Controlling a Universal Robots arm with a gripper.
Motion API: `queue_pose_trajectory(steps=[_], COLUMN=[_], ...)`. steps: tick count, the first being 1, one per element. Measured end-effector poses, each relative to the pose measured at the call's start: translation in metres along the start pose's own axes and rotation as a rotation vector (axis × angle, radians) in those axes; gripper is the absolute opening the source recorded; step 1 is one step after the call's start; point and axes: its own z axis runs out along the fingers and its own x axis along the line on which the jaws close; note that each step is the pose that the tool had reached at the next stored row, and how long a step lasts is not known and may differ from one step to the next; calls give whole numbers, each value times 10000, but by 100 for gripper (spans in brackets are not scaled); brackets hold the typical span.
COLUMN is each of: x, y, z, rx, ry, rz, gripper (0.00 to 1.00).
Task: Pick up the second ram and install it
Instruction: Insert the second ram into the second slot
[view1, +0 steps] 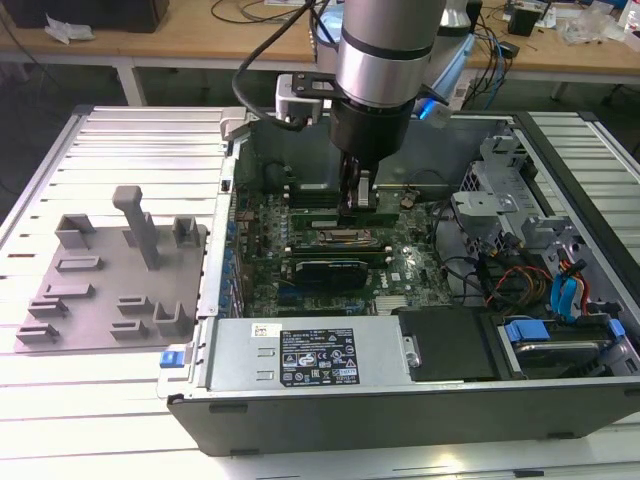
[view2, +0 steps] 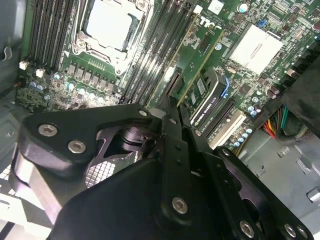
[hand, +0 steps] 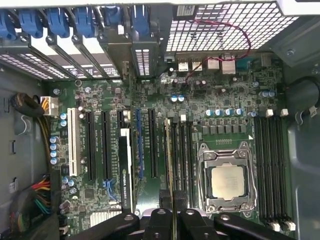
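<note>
An open computer case (view1: 560, 400) lay on the bench (view1: 120, 400). Inside it were a motherboard (hand: 220, 100), a CPU socket (hand: 227, 181) and a black expansion card (hand: 124, 175). A grey tray (view1: 110, 290) with upright holders lay beside the case.

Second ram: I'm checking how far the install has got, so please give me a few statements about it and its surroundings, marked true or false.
1. The claw is closed on the second ram over the memory slots beside the CPU socket. True.
2. The grey tray sits inside the computer case. False: it lies outside, on the exterior view's left.
3. The CPU socket holds a bare processor. True.
4. The claw grips the black-covered expansion card. False: the card stands in its own slot.
</note>
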Motion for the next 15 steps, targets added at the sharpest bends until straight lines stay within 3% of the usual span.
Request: queue_pose_trajectory(steps=[15], x=[5], y=[-8], z=[167], rx=[0], ry=[0], rz=[0], gripper=[11])
